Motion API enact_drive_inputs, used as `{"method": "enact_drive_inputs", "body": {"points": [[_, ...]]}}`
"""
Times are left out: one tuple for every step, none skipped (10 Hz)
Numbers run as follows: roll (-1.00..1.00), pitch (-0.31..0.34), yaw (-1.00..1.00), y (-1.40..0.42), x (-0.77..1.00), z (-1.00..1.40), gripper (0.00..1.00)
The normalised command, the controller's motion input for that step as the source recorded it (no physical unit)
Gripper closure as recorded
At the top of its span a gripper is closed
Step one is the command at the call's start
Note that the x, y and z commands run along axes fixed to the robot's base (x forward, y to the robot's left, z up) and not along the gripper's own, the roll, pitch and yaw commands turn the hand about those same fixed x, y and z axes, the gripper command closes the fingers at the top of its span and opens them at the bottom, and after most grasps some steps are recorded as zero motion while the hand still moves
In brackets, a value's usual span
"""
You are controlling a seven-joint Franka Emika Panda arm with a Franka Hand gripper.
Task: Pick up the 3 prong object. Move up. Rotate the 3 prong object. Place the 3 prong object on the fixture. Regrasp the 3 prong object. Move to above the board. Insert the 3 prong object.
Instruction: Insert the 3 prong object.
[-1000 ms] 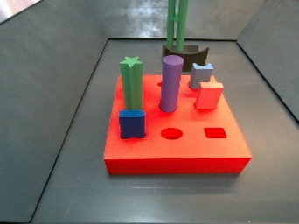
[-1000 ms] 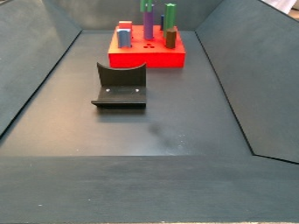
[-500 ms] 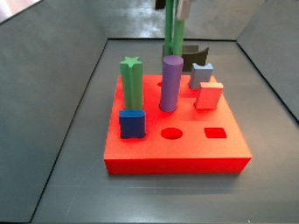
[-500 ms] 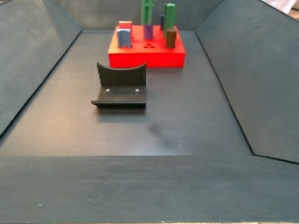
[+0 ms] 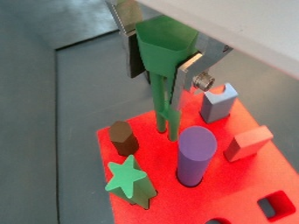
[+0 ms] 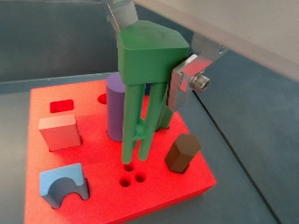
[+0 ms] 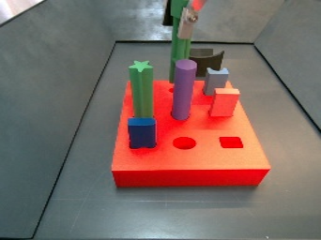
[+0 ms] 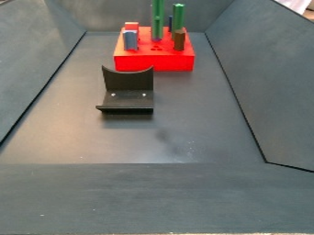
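My gripper [image 5: 162, 61] [image 6: 152, 74] is shut on the 3 prong object [image 5: 165, 83] [image 6: 146, 96], a green bar held upright by its thick top, prongs down. Its prong tips hang close over the red board [image 5: 239, 184] [image 6: 35, 98], beside small holes [image 6: 135, 178]; I cannot tell if they touch. In a side view the gripper [image 7: 186, 11] shows at the top edge, with the green bar [image 7: 182, 47] over the board's [image 7: 189, 167] far side. The black fixture [image 8: 127, 90] stands bare on the floor, apart from the board [image 8: 153, 62].
On the board stand a purple cylinder [image 5: 195, 153] [image 7: 183, 89], a green star post [image 5: 128, 179] [image 7: 142, 89], a brown cylinder [image 6: 181, 153], a blue arch block [image 6: 65, 185], a pink block [image 7: 224, 100] and a blue cube [image 7: 142, 133]. Grey bin walls surround it.
The gripper has come down with the 3 prong object: its jaws now show at the top of the side view, and the bar's lower end sits closer to the board.
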Motion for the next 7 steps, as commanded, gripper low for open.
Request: {"method": "enact_drive_inputs", "body": {"points": [[-0.39,0.000,-0.03,0.37,0.00,-0.31,1.00],[-0.29,-0.003,0.00,0.40,0.00,-0.27,1.00],[-0.19,-0.016,0.00,0.21,0.00,-0.14,1.00],[-0.07,0.000,0.00,0.01,0.00,-0.01,1.00],[0.00,0.000,0.00,0.00,0.00,-0.02,1.00],[0.00,0.000,0.03,0.00,0.01,-0.15,1.00],[0.00,0.000,0.01,0.00,0.08,-0.21,1.00]]}}
